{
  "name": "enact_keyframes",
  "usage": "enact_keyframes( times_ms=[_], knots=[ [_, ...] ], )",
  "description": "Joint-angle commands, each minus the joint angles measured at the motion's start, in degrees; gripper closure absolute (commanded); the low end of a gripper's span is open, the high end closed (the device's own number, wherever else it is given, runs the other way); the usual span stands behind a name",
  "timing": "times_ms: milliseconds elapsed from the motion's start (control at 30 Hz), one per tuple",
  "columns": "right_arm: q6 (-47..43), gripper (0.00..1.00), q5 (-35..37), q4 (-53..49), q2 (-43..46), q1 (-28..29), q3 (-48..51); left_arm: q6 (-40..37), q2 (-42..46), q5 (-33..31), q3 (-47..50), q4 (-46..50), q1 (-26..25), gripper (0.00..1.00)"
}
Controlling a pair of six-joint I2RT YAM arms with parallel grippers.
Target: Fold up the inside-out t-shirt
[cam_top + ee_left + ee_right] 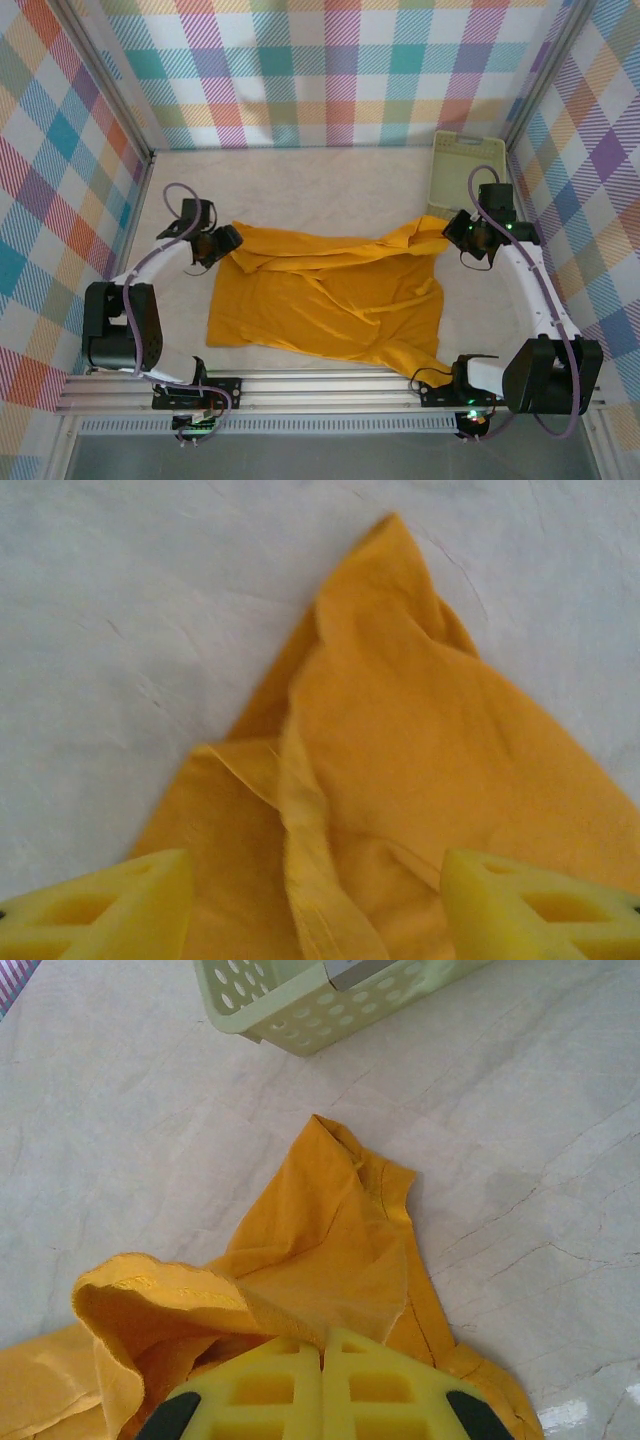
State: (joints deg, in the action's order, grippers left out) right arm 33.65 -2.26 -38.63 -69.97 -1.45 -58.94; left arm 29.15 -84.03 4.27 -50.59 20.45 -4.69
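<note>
Plainly, the left hand (315, 865) stands wide over the mustard t-shirt (330, 295) at middle left; the right hand (322, 1345), closed, pinches its fabric at middle right.

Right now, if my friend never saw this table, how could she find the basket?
Look at the pale table inside the checked walls, then at its far right corner. The basket sits there. It is pale green plastic with holes in its sides, unlike the yellow t-shirt spread in the middle.

t-shirt (330, 295) on table (300, 180), left pincer (235, 240) at its far-left corner, right pincer (452, 232) far-right, basket (462, 170) behind
</note>
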Motion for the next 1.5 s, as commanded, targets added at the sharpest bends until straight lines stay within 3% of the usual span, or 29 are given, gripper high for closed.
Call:
enact_keyframes(
  times_ms=[0,167,433,667,800,1033,1167,1367,1467],
  knots=[
    [-0.8,1.0,-0.8,0.7,-0.4,0.4,0.4,1.6,2.3,-8.7,-2.4,6.8,-3.5,0.32],
    [-0.8,1.0,-1.0,1.1,-0.6,0.5,1.0,3.6,-2.1,-7.5,-3.4,7.4,-3.8,0.37],
    [-1.6,1.0,-0.6,0.7,-0.4,0.6,1.6,1.4,-8.6,-11.9,-7.9,6.5,-3.4,0.53],
    [-1.8,1.0,0.0,0.5,-0.5,0.5,2.1,0.8,-12.8,-11.4,-10.3,6.6,-2.9,0.78],
    [-2.0,1.0,1.3,-0.2,-0.5,0.5,1.3,0.8,-12.4,-10.1,-10.1,6.5,-2.0,0.99],
    [-2.7,1.0,3.4,-1.9,-2.2,0.5,-5.3,-0.9,-2.9,-3.8,-9.8,3.4,1.0,1.0],
    [-2.8,1.0,2.6,-0.2,-6.6,0.7,-12.3,1.6,0.9,9.9,-9.0,-7.1,6.8,1.0],
    [-3.2,1.0,1.9,0.5,-15.6,2.6,-24.4,2.7,-2.8,20.3,-15.1,-14.8,10.2,1.0],
    [-3.8,1.0,2.2,0.9,-20.2,3.5,-30.4,1.8,-6.5,20.9,-19.6,-15.0,10.4,1.0]
  ],
)
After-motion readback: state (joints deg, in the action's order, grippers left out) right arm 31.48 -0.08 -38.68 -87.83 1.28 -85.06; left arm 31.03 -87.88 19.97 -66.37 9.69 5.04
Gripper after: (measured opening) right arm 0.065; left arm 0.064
